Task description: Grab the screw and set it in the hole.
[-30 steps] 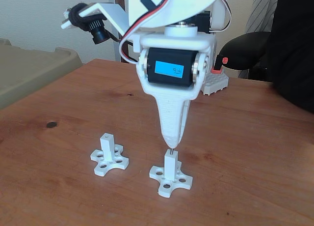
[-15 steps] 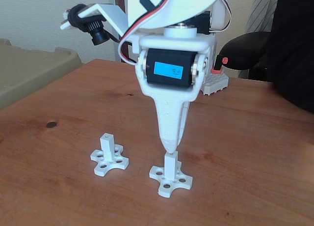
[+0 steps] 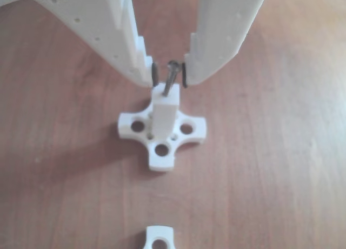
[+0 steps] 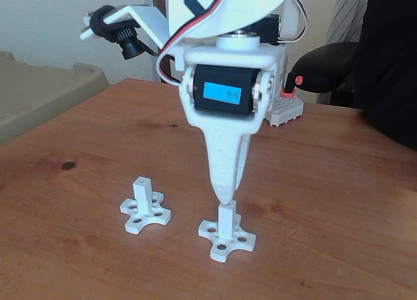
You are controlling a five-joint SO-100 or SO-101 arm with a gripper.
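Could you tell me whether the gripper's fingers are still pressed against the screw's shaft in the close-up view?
No, the gripper is open, with a gap either side of the screw leaning in the post's hole.

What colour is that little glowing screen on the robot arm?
Bright blue, on a black motor housing; it shows best in the fixed view.
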